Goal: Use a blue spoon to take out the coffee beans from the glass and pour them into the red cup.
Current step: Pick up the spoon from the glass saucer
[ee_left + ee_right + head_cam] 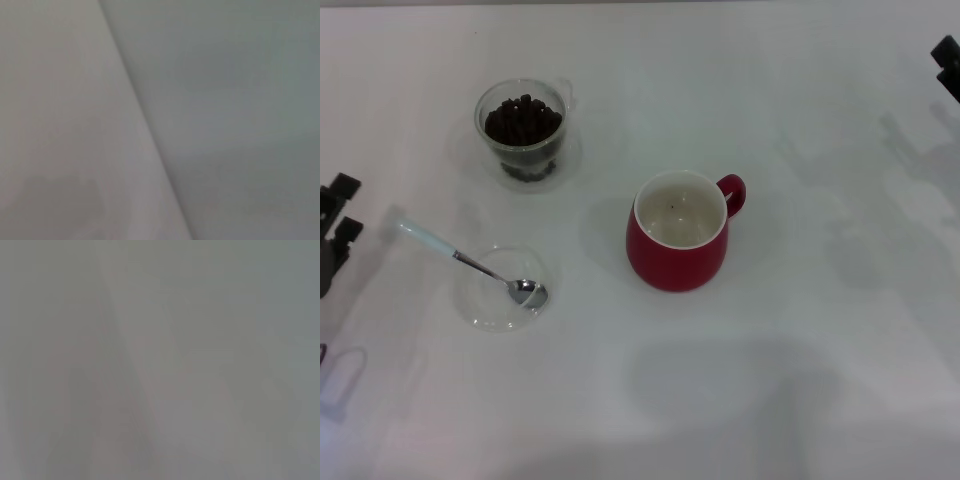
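Head view: glass [523, 141] of coffee beans [523, 120] sitting toward the table's [800, 400] far-left corner, blue spoon [470, 263] being propped on a clear dish [503, 291] nearer the left edge, red cup [678, 232] standing mid-table, left gripper [337, 215] moving at the left edge, right gripper [947, 62] at the far-right corner, finger state can't be told for either, wrist views: just blank grey surface being shown.

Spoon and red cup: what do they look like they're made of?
The spoon looks like polished metal at the bowl and neck, which glint silver, with a pale blue handle, probably plastic or ceramic; I can't tell which. The red cup looks like glazed ceramic: opaque dark red outside, white inside, with a thick rounded wall.
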Tool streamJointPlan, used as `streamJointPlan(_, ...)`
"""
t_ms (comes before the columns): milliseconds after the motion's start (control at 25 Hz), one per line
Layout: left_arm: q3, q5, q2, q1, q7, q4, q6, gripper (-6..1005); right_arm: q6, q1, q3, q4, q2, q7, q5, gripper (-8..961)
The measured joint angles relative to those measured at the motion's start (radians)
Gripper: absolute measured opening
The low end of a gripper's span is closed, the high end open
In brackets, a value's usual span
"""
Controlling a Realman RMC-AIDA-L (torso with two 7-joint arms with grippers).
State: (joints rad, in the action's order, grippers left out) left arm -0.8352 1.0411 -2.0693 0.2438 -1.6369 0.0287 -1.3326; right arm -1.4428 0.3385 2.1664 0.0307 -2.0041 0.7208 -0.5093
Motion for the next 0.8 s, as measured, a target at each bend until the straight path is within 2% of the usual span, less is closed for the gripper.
streamJointPlan(400, -0.096, 0.015, 0.003, 0.029, -0.025, 0.005, 0.031, 815, 0.007, 0.003, -0.007, -0.019, -0.003, -0.008, -0.006, 857)
streamJointPlan(800, -0.122, 0.03, 0.005, 0.042, -0.02, 0.011, 0.064, 728, 0.007, -0.001, -0.008, -0.022, -0.004, -0.009, -0.009, 858)
